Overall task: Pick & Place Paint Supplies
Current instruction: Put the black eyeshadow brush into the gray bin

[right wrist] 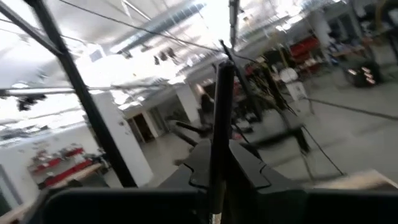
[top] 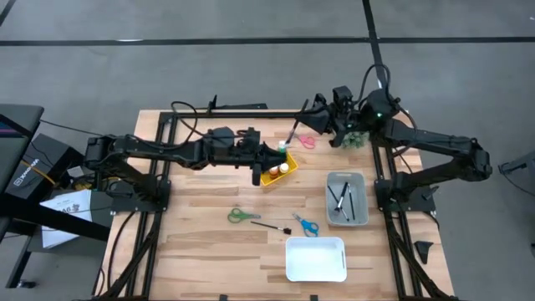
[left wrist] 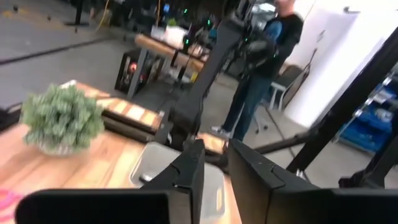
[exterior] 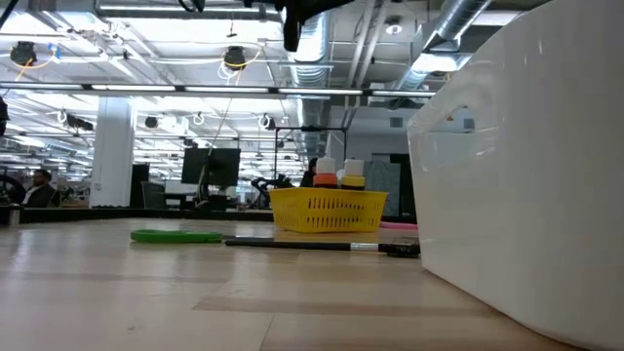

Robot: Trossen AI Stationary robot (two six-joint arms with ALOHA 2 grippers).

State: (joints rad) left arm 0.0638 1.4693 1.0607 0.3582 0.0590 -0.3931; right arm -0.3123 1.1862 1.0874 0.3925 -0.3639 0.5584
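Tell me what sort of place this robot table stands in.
Likely a large open industrial lab or workshop: exposed ducts and hanging lights under a bare ceiling, long workbenches beyond the table, and a grey concrete floor around it.

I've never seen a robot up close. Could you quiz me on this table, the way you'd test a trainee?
1. True or false: the right gripper is holding a thin dark-handled brush.
2. Where do the small paint bottles stand? A) in the white plastic bin B) in the yellow mesh basket C) on the bare tabletop
3. Fill in: the grey plastic tray holds several dark-handled ____.

Key: 1 true; 2 B; 3 brushes.
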